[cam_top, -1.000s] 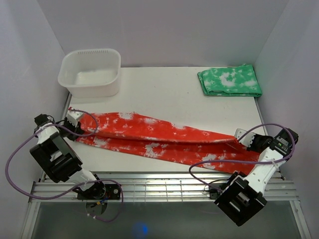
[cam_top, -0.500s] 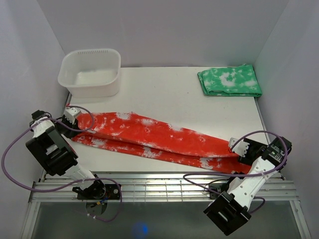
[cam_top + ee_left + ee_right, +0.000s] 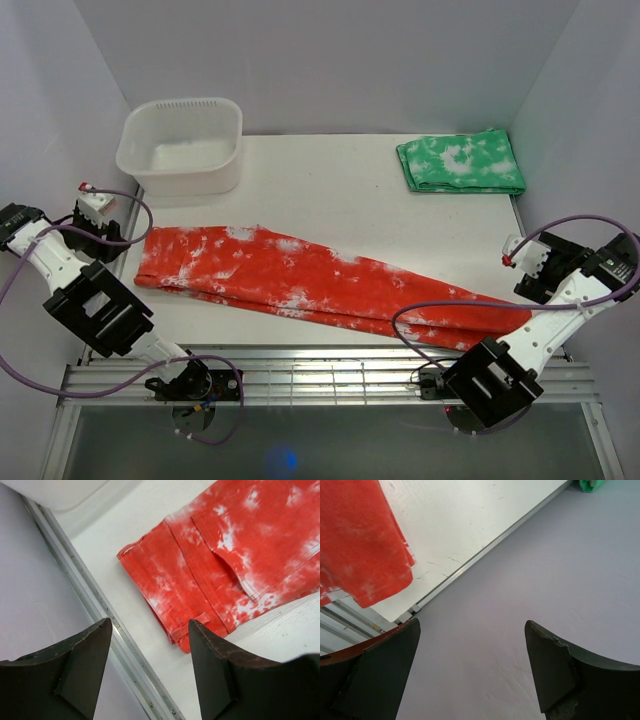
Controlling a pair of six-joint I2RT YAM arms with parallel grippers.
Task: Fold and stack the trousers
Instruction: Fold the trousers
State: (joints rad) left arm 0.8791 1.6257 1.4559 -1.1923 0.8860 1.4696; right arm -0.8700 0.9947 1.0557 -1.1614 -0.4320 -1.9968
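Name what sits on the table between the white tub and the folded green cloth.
Nothing: the top view shows only bare white tabletop between the tub and the green cloth; the trousers lie nearer.

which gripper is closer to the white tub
Left. The left gripper sits close by the tub's near left corner; the right gripper is far across the table, past the trousers.

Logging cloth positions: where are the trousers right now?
Top view: the trousers lie slantwise across the near half of the table, waist end at the left in front of the white tub, leg ends by the near right corner.
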